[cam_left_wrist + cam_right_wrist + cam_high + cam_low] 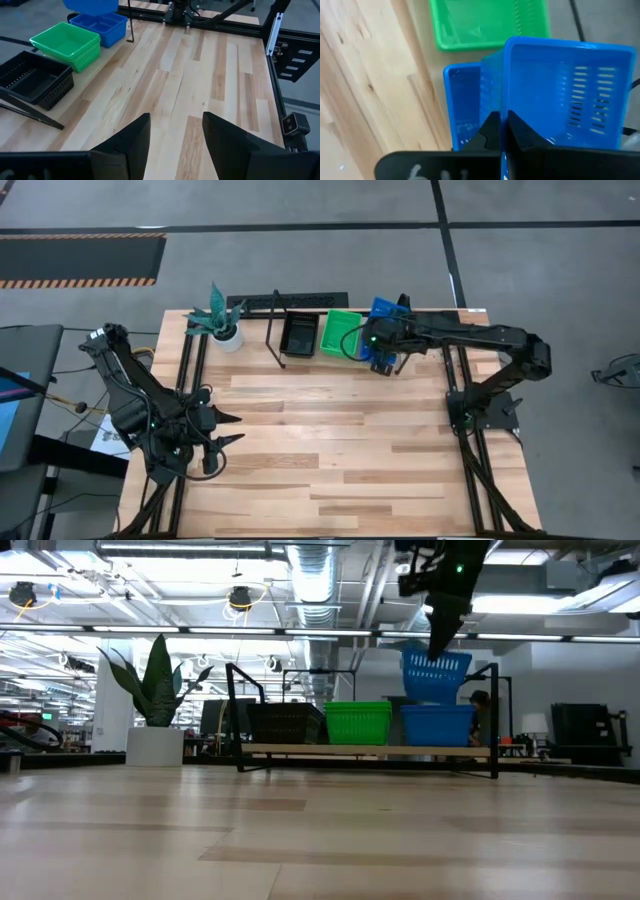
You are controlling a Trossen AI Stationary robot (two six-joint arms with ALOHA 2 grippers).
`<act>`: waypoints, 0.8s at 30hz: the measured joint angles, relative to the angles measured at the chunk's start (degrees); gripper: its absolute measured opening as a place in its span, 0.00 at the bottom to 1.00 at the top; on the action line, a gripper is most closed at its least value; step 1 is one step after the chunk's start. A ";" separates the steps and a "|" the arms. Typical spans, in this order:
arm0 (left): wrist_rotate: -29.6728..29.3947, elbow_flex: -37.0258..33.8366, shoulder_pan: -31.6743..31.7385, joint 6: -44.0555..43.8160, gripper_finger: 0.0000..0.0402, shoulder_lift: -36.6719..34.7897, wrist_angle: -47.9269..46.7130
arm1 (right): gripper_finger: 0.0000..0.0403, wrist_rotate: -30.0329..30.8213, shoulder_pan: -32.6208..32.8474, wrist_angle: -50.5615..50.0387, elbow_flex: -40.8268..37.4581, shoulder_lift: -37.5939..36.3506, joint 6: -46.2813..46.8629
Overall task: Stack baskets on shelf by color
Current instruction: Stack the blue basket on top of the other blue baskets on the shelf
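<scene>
On the shelf [365,750] at the table's far edge stand black baskets [287,723], green baskets [358,722] and a blue basket [437,724], side by side. Another blue basket [436,674] hangs just above the blue one, with my right gripper [504,131] shut on it. In the high view that gripper [375,340] is over the shelf's right end. My left gripper [228,430] waits open near the table's left edge, its fingers [135,142] holding nothing. My right gripper pinches the rim of one side wall [504,102] of the blue basket, one finger inside the basket and one outside. The fingers come from above, slanting down. The basket hangs tilted below them, clear of the blue basket [462,110] on the shelf.
A potted plant [220,323] stands at the far left, beside the shelf's upright black rods [272,340]. The bare wooden tabletop [340,440] stretches from the shelf toward the near edge.
</scene>
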 joint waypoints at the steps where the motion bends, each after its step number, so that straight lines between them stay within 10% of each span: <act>1: 0.00 0.00 -0.02 0.00 0.42 -0.02 0.02 | 0.02 -0.08 -0.24 -0.09 -0.02 0.67 -0.09; 24: 0.35 0.00 0.00 -0.20 0.42 0.00 0.02 | 0.08 -3.04 -1.25 -1.49 0.06 6.88 -1.97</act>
